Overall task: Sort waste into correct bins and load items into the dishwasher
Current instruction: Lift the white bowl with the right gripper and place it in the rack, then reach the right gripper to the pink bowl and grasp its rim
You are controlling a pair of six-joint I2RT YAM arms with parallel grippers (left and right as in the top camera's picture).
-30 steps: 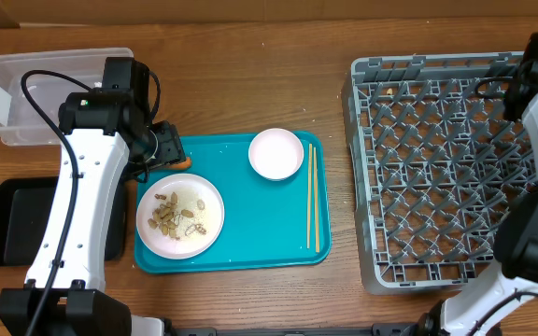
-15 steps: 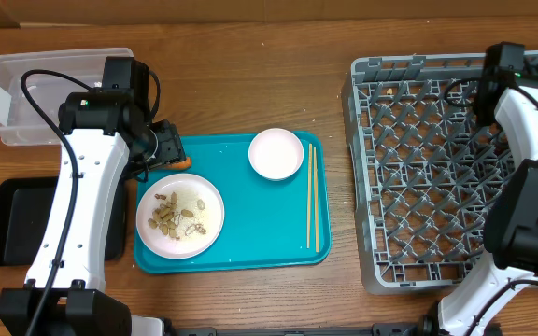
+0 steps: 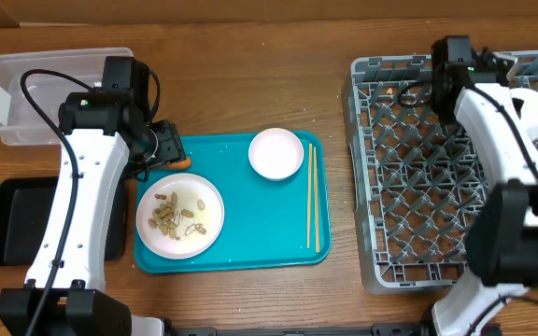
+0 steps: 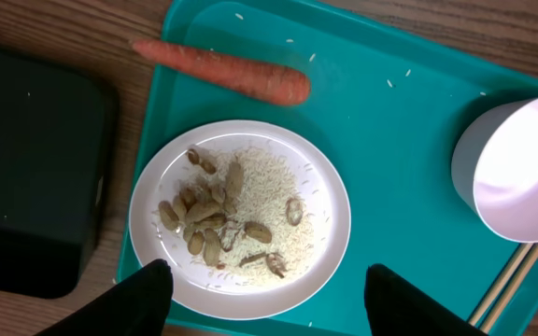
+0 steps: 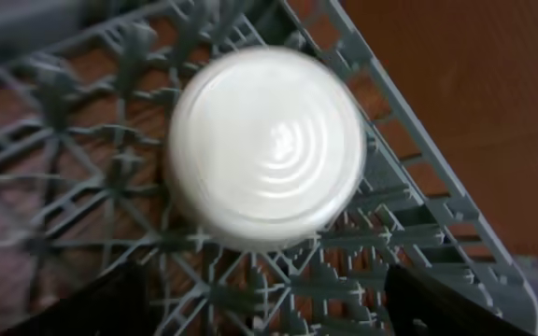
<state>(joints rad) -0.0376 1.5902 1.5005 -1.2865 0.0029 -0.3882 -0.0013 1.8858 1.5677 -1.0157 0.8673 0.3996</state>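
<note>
Brown wooden table (image 3: 250, 65), seen from above, with a robot arm on each side. A teal serving tray (image 3: 250, 247) sits in the middle. On it, near left, is a white plate (image 4: 330, 233) with tan nut scraps (image 4: 204, 219) and rice grains. A white bowl (image 3: 276, 154) stands farther back, and a pair of chopsticks (image 3: 313, 196) lies just to its right. An orange carrot (image 4: 222, 70) lies across the tray's far left corner.

The left gripper (image 4: 274, 303) hovers over the plate, its jaws wide apart and holding nothing.

At far left stands a clear tub (image 3: 54, 56), and nearer is a black tray (image 3: 17, 224).

On the right is the grey dish rack (image 3: 418, 187). A white cup (image 5: 264, 149) sits upside down on the pegs in its far right corner. The right gripper (image 5: 269, 303) hangs above it, jaws spread wide, with the cup not between them. That view is slightly blurred.
</note>
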